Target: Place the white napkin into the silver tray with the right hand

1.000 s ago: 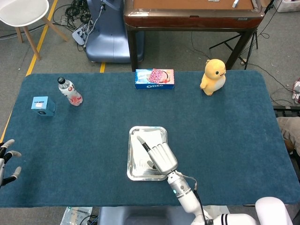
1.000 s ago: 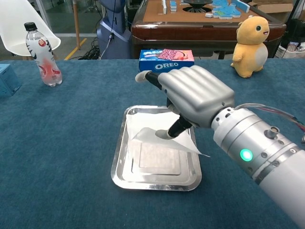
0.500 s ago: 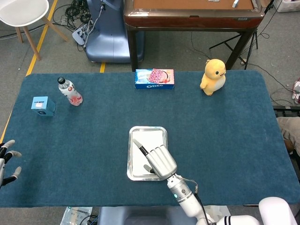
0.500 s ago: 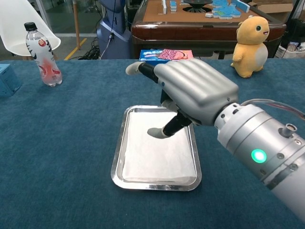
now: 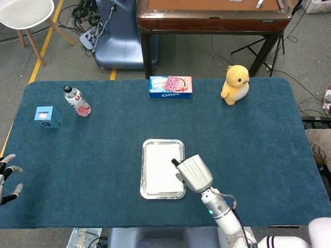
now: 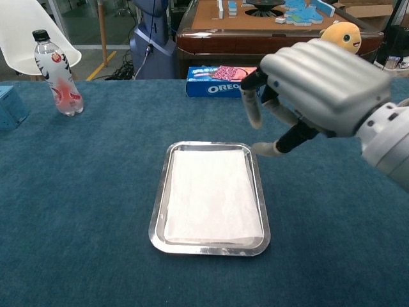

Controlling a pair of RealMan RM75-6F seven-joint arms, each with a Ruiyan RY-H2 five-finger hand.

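Observation:
The white napkin (image 5: 162, 167) (image 6: 213, 196) lies flat inside the silver tray (image 5: 146, 194) (image 6: 160, 203), filling most of its floor. My right hand (image 5: 194, 173) (image 6: 319, 86) hovers just right of the tray, above the cloth, holding nothing, its fingers apart. My left hand (image 5: 6, 176) hovers at the table's left edge in the head view, fingers spread and empty.
A blue Oreo box (image 5: 170, 87) (image 6: 222, 80) and a yellow plush duck (image 5: 235, 84) (image 6: 343, 35) stand at the back. At the left are a water bottle (image 5: 77, 101) (image 6: 56, 73) and a small blue box (image 5: 47, 117). Blue cloth covers the table (image 5: 248, 150).
My right hand let go of the napkin, which settled flat in the tray. The hand then rose and moved right, off the tray. The left hand stayed put.

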